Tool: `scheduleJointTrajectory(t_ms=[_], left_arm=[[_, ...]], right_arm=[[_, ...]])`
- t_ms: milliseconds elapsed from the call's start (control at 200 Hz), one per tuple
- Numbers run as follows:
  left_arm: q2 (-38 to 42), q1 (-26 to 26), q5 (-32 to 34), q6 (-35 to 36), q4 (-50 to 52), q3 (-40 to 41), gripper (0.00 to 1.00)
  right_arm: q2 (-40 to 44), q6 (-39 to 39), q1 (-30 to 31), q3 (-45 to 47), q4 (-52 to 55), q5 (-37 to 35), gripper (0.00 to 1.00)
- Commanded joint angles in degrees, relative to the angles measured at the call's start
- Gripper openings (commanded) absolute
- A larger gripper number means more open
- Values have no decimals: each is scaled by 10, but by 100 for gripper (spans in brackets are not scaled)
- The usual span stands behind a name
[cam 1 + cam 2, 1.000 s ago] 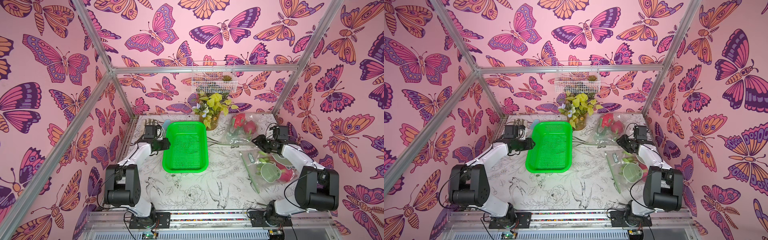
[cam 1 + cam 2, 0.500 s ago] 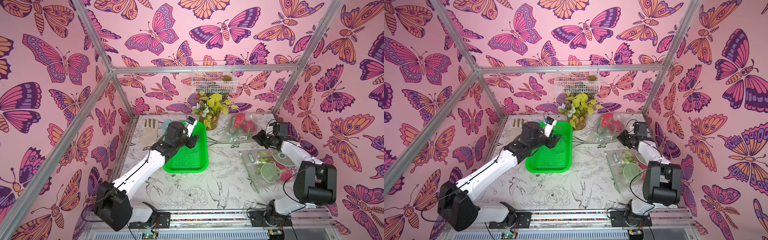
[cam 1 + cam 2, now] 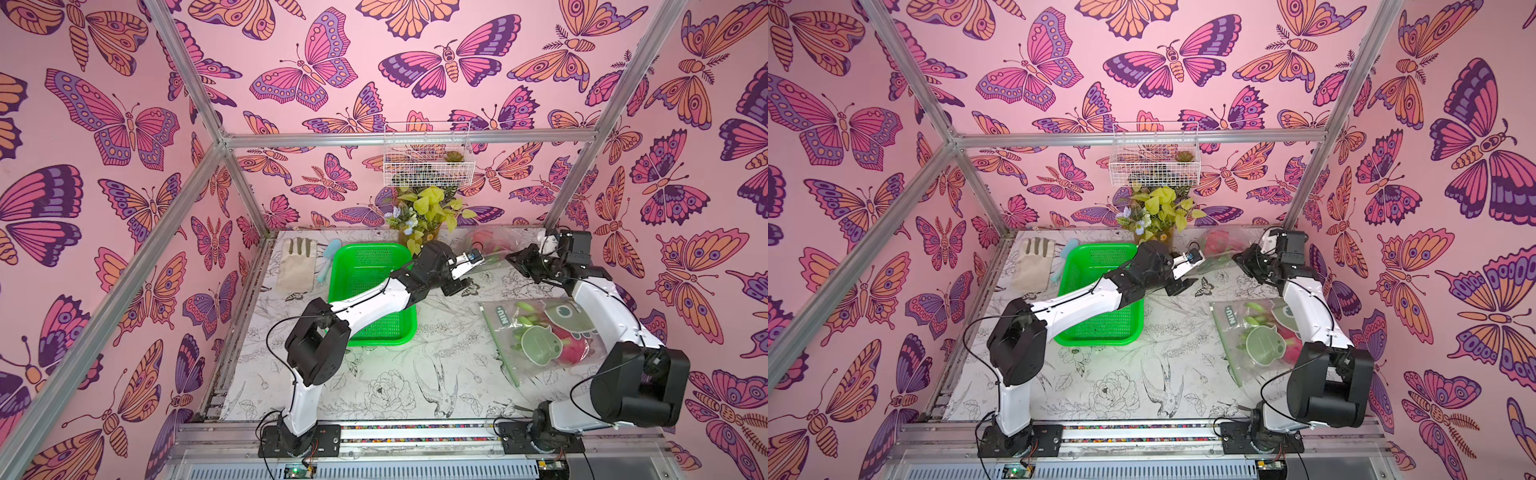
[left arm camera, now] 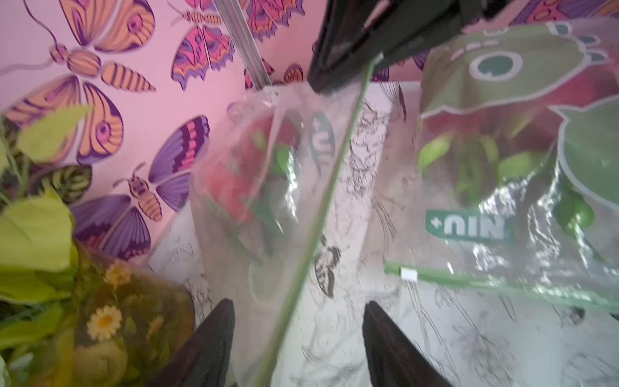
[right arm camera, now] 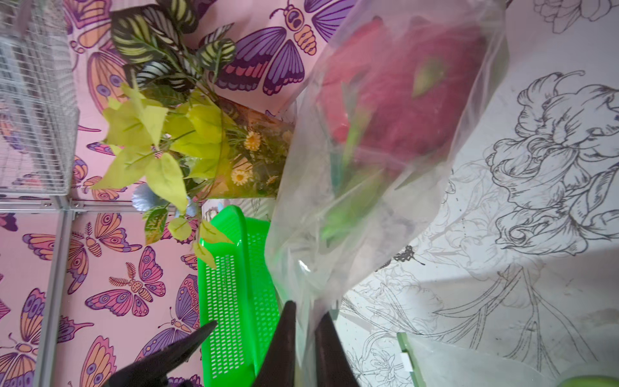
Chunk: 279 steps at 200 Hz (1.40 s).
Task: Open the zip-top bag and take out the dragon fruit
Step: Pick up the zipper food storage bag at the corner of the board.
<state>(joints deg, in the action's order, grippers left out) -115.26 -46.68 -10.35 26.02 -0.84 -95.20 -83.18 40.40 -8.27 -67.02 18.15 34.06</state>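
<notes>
Clear plastic, both top views: the zip-top bag (image 3: 505,241) lies at the far edge of the table. The right pincer (image 3: 516,261) is at its mouth edge, on the side towards the arm bases. The left pincer (image 3: 465,284) is just beside that same edge, its arm stretched across the green tray (image 3: 365,266). Two red dragon fruits sit inside the bag, beyond both pincers. A second bag (image 3: 536,332) holding more fruit lies flat, well behind the right pincer (nearer that arm's base).

Left wrist view: the left pincer (image 4: 294,335) stands wide apart and grips nothing. The bag's green zip strip runs between its two fingers (image 4: 207,345) without being clamped. The right pincer (image 4: 351,57) pinches the far end of that strip. The fruit (image 4: 234,181) is ahead of it, inside the film.

Right wrist view: the right pincer (image 5: 306,348) is closed on the bag's clear film (image 5: 351,234), and the fruit (image 5: 418,110) is in the bag beyond its tips.
</notes>
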Motion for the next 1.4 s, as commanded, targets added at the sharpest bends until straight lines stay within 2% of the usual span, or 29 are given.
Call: scheduleJointTrajectory(t_ms=[0,205,361,521,721,841,956,1022,1097,1192,1317,1392], left_arm=[[-35,1,-32,41,22,-64,62],[-49,-8,-97,47,54,-92,70],[-39,-26,-104,30,53,-84,72],[-44,-45,-70,32,44,-84,75],[-82,-47,-15,39,41,-127,70],[-95,-47,2,43,41,-152,61],[-99,-45,12,45,41,-164,23],[-94,-45,12,48,41,-166,12],[-83,-44,9,49,43,-163,0],[-61,-40,-26,33,81,-178,0],[-35,-29,-84,-2,136,-205,0],[-26,-25,-105,-22,153,-220,0]], right_arm=[[29,20,-4,-18,19,46,0],[47,29,-3,-23,24,60,0],[54,32,-3,-26,29,62,0],[60,41,-1,-22,21,69,0],[77,51,3,-20,19,71,0],[82,58,3,-22,19,75,0],[87,62,3,-24,18,78,0],[89,62,3,-26,17,77,0],[90,60,3,-28,14,80,14],[93,41,3,-34,-6,90,30],[107,-35,-2,-53,-29,87,51],[106,-77,-10,-66,-46,102,57]])
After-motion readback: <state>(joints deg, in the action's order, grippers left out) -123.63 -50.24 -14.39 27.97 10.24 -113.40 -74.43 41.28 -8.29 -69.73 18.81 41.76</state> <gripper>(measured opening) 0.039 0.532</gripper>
